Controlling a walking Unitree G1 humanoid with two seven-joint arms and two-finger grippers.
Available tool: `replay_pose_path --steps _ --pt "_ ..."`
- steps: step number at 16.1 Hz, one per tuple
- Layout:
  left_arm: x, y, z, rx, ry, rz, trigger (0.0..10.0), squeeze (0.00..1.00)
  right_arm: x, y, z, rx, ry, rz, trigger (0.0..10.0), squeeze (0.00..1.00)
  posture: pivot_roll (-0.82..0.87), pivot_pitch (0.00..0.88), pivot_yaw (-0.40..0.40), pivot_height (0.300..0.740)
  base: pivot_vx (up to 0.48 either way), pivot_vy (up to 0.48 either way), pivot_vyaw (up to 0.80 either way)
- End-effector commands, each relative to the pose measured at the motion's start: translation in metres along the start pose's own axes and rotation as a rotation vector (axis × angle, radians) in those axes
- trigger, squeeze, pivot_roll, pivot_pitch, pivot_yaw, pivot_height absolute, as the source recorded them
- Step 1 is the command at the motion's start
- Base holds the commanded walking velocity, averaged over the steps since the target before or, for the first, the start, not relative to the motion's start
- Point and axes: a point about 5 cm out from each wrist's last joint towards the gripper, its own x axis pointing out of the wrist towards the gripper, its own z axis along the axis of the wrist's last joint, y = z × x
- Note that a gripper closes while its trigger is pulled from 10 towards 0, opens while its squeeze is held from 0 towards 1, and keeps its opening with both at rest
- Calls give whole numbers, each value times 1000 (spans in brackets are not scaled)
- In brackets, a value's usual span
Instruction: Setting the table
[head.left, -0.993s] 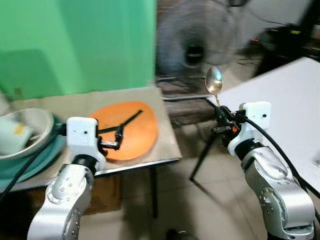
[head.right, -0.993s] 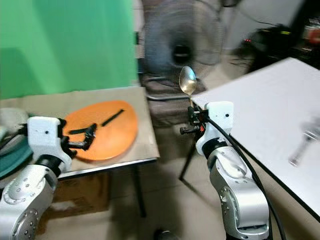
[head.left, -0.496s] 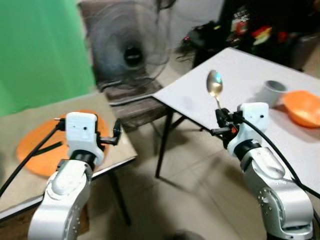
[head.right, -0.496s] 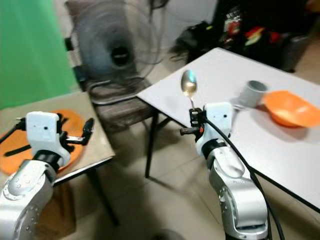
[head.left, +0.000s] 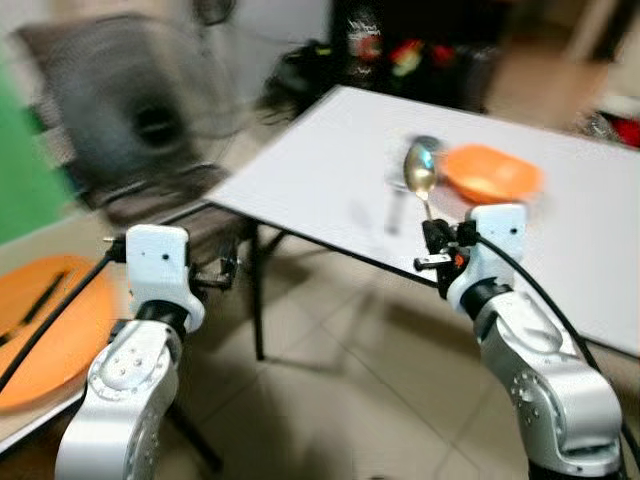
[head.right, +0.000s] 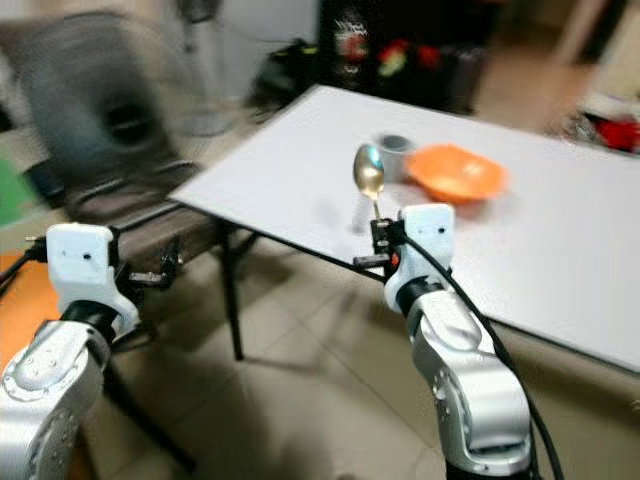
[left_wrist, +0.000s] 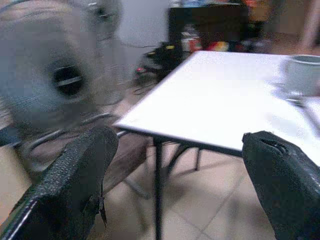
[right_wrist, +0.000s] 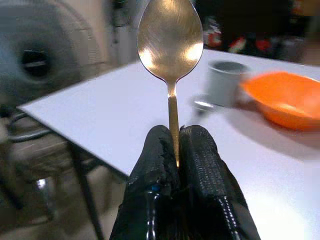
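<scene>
right tool (right_wrist: 176, 150) was pinching the spoon (right_wrist: 170, 37) by the low end of its handle, bowl up and upright, fingers pressed together on it. spoon was in the air, in front of the near edge of the white desk (head.right: 300, 160), not over the surface yet as far as i could judge from the head views.

left tool (left_wrist: 175, 185) was spread wide and carrying nothing, held out in front at about the same height, pointed past the desk's near left corner.

on the desk: an orange bowl (head.right: 456, 172) toward the far side, a grey cup (head.right: 393, 148) just beside it on its left. something small and metallic lay near the cup in the right wrist view, too blurred to name. the near part of the desk looked bare.

an orange plate (head.left: 40, 330) sat on a separate low surface at the robot's left, with a dark utensil on it. a floor fan (head.left: 130, 115) and a chair (head.left: 190, 215) stood between the two.

progress, my read: bowl and cup placed, spoon in transit and not yet set down. left to do: lay the spoon beside the bowl, then probably bring the plate. frames were motion-blurred, so fine placement couldn't be checked.
</scene>
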Motion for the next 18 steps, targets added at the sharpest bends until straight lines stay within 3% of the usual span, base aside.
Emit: replay_pose_path --steps 1,7,13,18 --pt "1 -2 1 13 -5 -16 10000 0 -1 -3 2 1 1 -23 10000 0 -40 0 -4 740 0 0 -800" --pt "3 -4 1 3 -8 -51 10000 0 0 -6 0 12 28 -67 10000 0 -44 0 1 740 0 0 -800" --pt "7 -1 0 4 -9 -51 10000 0 1 -6 -1 23 47 -79 10000 0 -47 0 3 740 0 405 -755" --pt "4 -1 -3 3 4 -47 10000 0 4 -3 0 12 53 -35 10000 0 -46 0 0 740 0 0 0"
